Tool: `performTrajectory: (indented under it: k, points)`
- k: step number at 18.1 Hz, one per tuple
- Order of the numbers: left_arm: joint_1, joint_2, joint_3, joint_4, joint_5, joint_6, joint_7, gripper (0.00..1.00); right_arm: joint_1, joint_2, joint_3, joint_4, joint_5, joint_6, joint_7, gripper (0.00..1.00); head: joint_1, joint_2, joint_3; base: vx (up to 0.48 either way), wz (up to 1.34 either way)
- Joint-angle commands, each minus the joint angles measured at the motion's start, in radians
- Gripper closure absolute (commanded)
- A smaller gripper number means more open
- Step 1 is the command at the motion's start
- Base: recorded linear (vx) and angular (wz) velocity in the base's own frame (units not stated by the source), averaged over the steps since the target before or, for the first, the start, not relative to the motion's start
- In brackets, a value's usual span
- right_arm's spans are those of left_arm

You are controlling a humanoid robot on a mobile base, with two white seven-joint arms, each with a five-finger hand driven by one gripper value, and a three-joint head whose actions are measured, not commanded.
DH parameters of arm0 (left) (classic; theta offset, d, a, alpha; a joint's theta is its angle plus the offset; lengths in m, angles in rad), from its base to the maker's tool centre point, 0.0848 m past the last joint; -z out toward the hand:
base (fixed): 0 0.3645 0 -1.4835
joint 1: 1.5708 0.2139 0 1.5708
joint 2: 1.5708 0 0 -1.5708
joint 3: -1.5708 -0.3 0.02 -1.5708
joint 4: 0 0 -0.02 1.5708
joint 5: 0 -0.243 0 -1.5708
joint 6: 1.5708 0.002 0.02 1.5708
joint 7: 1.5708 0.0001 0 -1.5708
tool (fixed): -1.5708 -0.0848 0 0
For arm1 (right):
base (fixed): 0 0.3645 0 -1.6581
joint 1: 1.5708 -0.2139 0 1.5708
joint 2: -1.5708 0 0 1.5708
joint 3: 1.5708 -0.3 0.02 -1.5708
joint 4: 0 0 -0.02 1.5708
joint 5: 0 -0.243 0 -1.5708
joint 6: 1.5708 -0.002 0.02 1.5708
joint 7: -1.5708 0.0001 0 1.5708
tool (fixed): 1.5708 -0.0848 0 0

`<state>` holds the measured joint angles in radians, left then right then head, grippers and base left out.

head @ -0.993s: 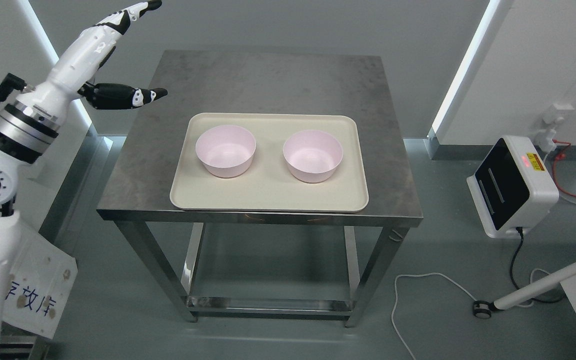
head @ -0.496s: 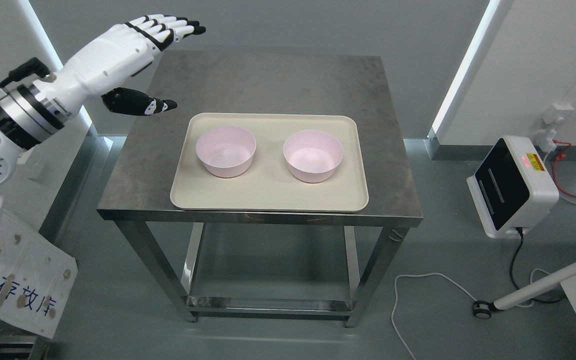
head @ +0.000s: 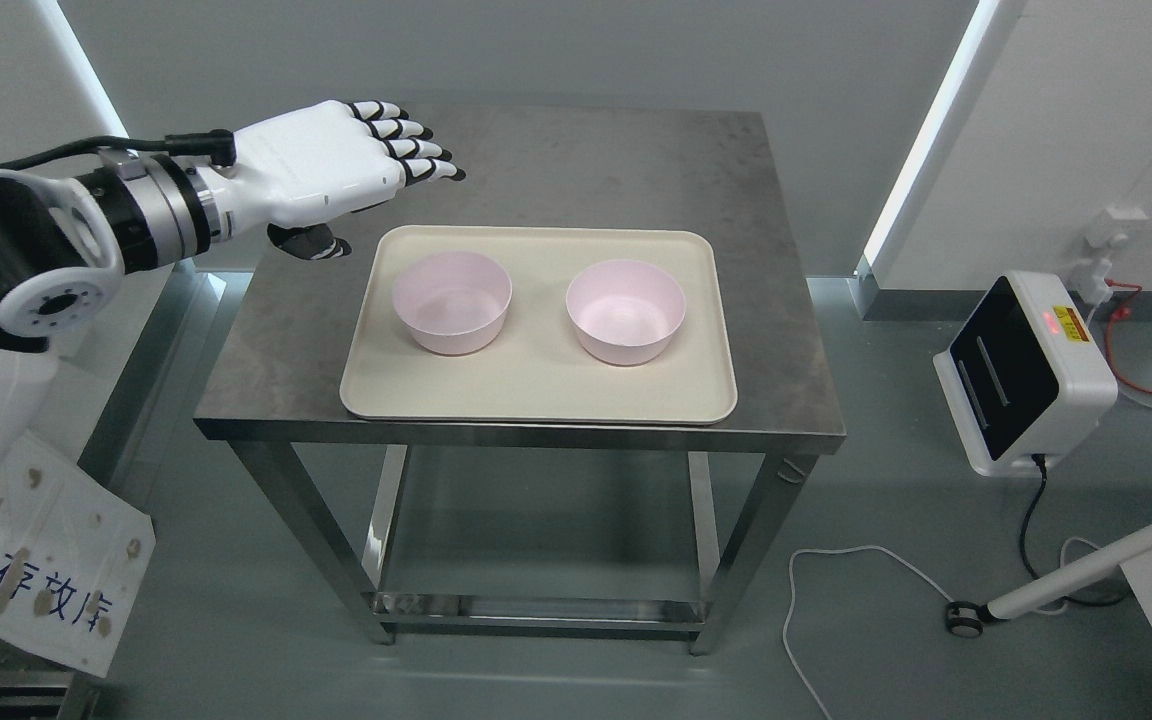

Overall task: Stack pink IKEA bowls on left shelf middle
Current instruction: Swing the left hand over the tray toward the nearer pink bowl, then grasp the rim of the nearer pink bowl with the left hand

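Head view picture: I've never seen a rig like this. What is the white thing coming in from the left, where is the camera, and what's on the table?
The camera sits on a humanoid robot's head, looking down at a metal table. The white thing is the robot's left arm, ending in a left hand with fingers. The hand is open, palm down, and holds nothing; it hovers over the table's back left part, beside a cream tray. On the tray stand two pink bowls, upright and apart: the left bowl and the right bowl. Neither is touched. The right arm is out of view. The white box on the floor is other room equipment.
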<state>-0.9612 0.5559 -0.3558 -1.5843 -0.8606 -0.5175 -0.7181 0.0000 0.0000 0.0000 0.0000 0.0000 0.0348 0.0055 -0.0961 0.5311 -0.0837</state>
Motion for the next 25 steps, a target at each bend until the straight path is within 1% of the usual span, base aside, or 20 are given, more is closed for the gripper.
performTrajectory:
  k: [1, 4, 5, 7, 10, 13, 16, 19, 25]
  points:
    - [-0.008, -0.068, -0.098, -0.033, -0.098, 0.004, -0.027, 0.09, 0.002, -0.017, -0.011, -0.034, 0.000, 0.000, 0.001, 0.00, 0.0000, 0.000, 0.000, 0.000, 0.00]
    - [0.021, -0.074, -0.107, -0.028, -0.097, 0.004, -0.030, 0.12, 0.002, -0.017, -0.011, -0.034, 0.000, 0.000, 0.001, 0.00, 0.0000, 0.000, 0.000, 0.000, 0.00]
    - [0.030, -0.076, -0.127, -0.025, -0.097, 0.004, -0.035, 0.12, 0.002, -0.017, -0.011, -0.034, 0.000, 0.000, 0.001, 0.00, 0.0000, 0.000, 0.000, 0.000, 0.00]
    - [0.042, -0.079, -0.172, -0.022, -0.101, 0.007, -0.034, 0.15, 0.002, -0.017, -0.011, -0.034, 0.000, 0.000, 0.001, 0.00, 0.0000, 0.000, 0.000, 0.000, 0.00]
    - [0.075, -0.132, -0.175, 0.003, -0.106, 0.017, -0.038, 0.19, 0.002, -0.017, -0.011, -0.034, 0.000, 0.000, 0.001, 0.00, 0.0000, 0.000, 0.000, 0.000, 0.00]
    - [0.056, -0.178, -0.170, 0.107, -0.162, 0.040, -0.038, 0.20, 0.002, -0.017, -0.011, -0.034, 0.000, 0.000, 0.001, 0.00, 0.0000, 0.000, 0.000, 0.000, 0.00]
    - [0.024, -0.183, -0.164, 0.165, -0.167, 0.042, -0.038, 0.23, 0.002, -0.017, -0.011, -0.034, 0.000, 0.000, 0.001, 0.00, 0.0000, 0.000, 0.000, 0.000, 0.00]
    - [0.018, -0.182, -0.164, 0.194, -0.169, 0.071, -0.038, 0.23, 0.002, -0.017, -0.011, -0.034, 0.000, 0.000, 0.001, 0.00, 0.0000, 0.000, 0.000, 0.000, 0.00]
    - [0.022, -0.149, -0.131, 0.254, -0.167, 0.073, -0.041, 0.23, 0.002, -0.017, -0.011, -0.034, 0.000, 0.000, 0.001, 0.00, 0.0000, 0.000, 0.000, 0.000, 0.00]
